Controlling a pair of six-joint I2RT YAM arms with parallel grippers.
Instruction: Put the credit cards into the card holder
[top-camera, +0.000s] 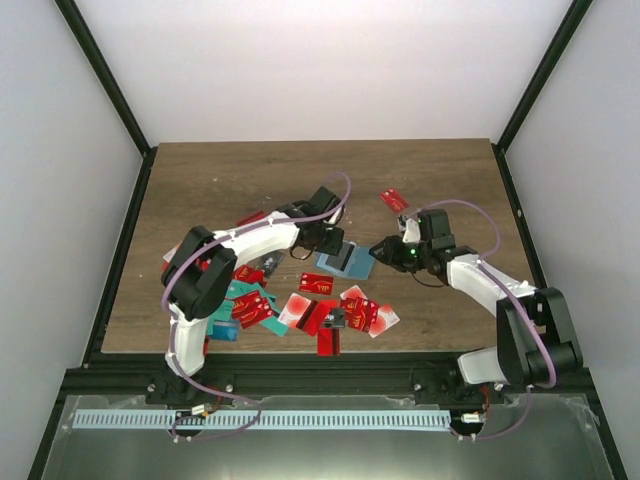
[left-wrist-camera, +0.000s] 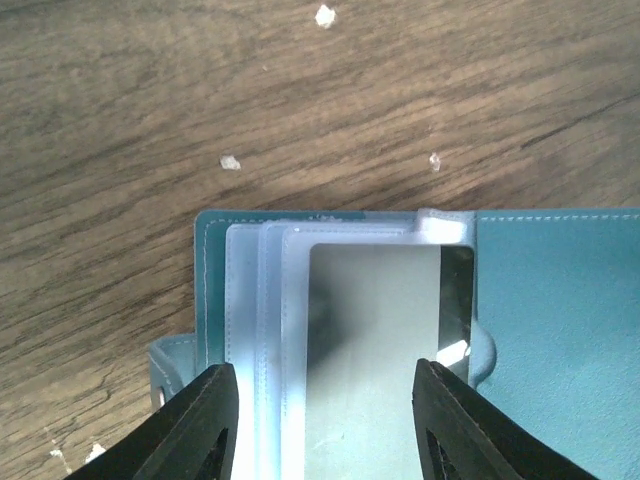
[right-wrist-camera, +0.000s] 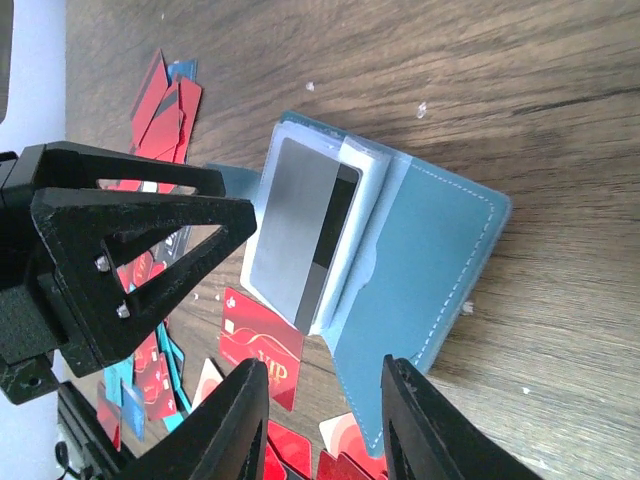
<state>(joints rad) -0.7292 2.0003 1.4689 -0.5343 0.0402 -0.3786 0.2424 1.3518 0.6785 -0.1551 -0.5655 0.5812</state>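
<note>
- Top external view: I read the left gripper (top-camera: 335, 246) at the far-left side of the card holder (top-camera: 347, 260), which lies open on the table (top-camera: 200, 190) between the two arms. The right gripper (top-camera: 383, 250) sits just beside the holder's right edge. Finger spread is too small to judge here for either gripper.
- Top external view: the credit cards (top-camera: 305, 305) lie in a loose scatter nearer the bases than the holder, some hidden under the left arm. One lone red card (top-camera: 393, 198) lies apart, beyond the right gripper.
- Left wrist view: the left gripper (left-wrist-camera: 322, 400) has its fingers (left-wrist-camera: 205, 430) part open and holds nothing. They straddle the clear sleeves (left-wrist-camera: 265, 300) of the card holder (left-wrist-camera: 560, 330). A grey card (left-wrist-camera: 370, 330) sits in the front sleeve. I cannot tell whether the tips touch the sleeves. The lower frame edge cuts off card and holder.
- Right wrist view: the right gripper (right-wrist-camera: 325, 385) has its fingers (right-wrist-camera: 235, 425) apart and empty. The near corner of the card holder (right-wrist-camera: 420, 270) shows between them; I cannot tell whether they touch it. The grey card (right-wrist-camera: 300, 235) shows a dark stripe. The left gripper (right-wrist-camera: 130, 250) hides part of the credit cards (right-wrist-camera: 165, 105) behind it. A red VIP card (right-wrist-camera: 262, 350) lies just beside the holder.
</note>
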